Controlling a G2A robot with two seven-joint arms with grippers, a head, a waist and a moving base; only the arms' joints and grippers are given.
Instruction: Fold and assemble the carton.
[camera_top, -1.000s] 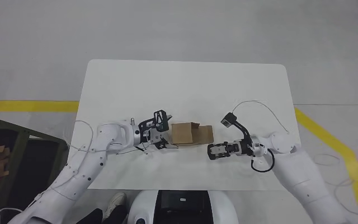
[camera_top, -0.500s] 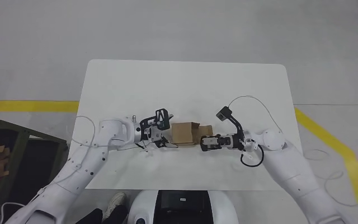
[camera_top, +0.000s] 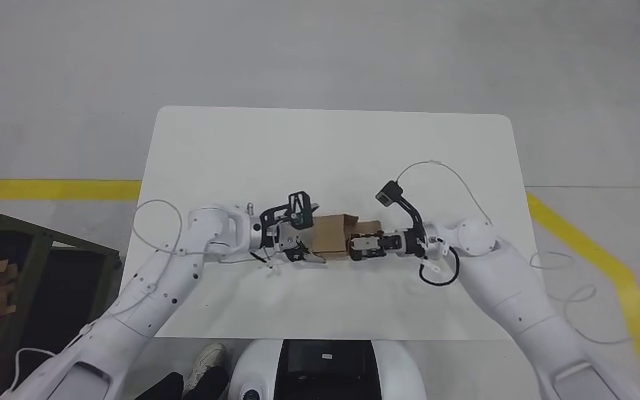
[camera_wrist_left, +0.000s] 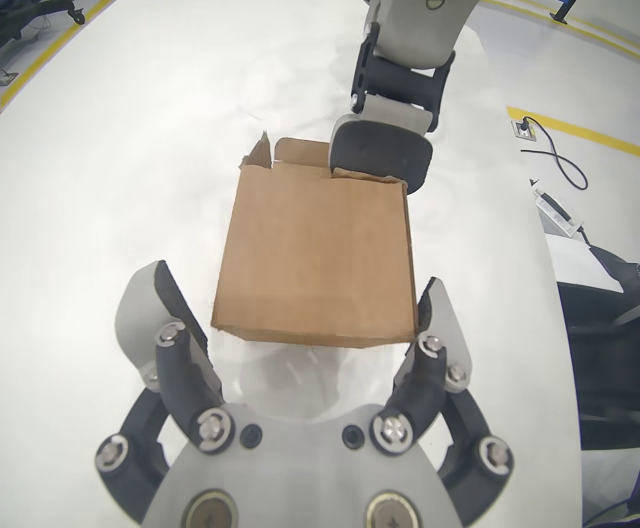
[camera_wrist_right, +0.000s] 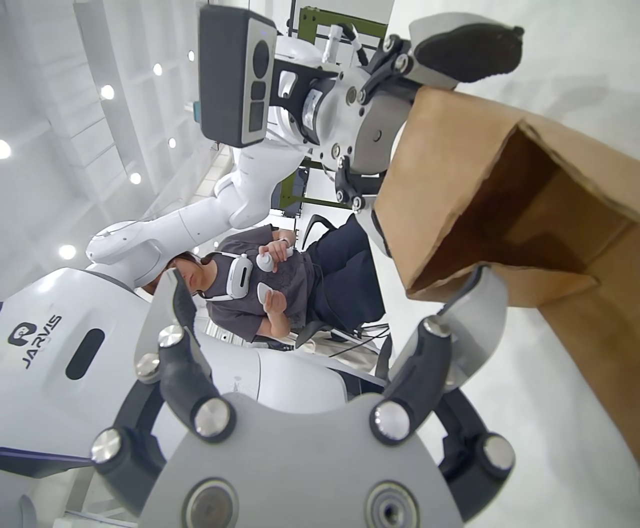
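Between the two pincers, on the white table (camera_top: 450, 160), lies the brown carton (camera_wrist_left: 315, 260), half erected. Its closed end sits just ahead of the left pincer (camera_wrist_left: 296, 300) and its open mouth faces the right pincer (camera_wrist_right: 327, 285). Both stand spread and grip nothing; the left's fingers flank the near corners, and one right pad (camera_wrist_left: 380, 155) touches the far rim. I judge the left should brace squarely while the right presses the loose flap inward along its crease, slowly, lest the carton skid or buckle

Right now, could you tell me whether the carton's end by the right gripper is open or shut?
Open: the right wrist view looks straight into the hollow carton.
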